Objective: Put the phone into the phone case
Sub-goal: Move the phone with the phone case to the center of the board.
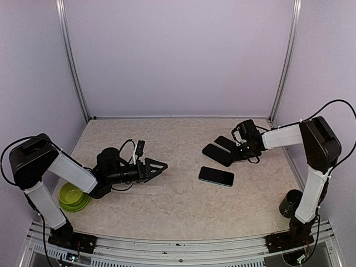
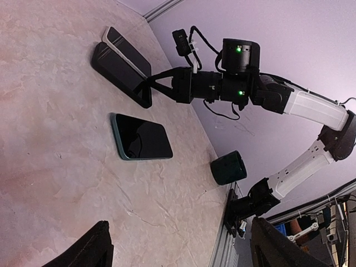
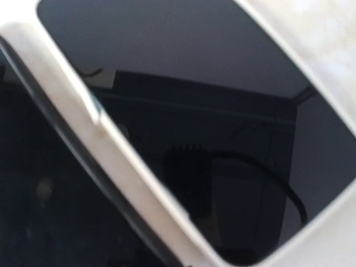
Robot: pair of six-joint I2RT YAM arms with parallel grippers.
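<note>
The black phone case [image 1: 216,154] lies right of centre, one end resting against a white-rimmed phone [image 1: 225,142] behind it. My right gripper [image 1: 240,151] is shut, its fingertips at the case's right edge [image 2: 146,89]. A teal-edged phone [image 1: 216,176] lies flat, screen up, just in front of the case. In the right wrist view the white-rimmed phone [image 3: 222,139] and the dark case [image 3: 44,211] fill the frame, and no fingers show. My left gripper [image 1: 163,165] hovers open, left of centre, pointing at the phones with nothing in it.
A green bowl [image 1: 72,196] sits by the left arm's base. A dark cup [image 1: 290,203] stands at the near right beside the right arm's base. Walls and metal posts close in the table at the back and sides.
</note>
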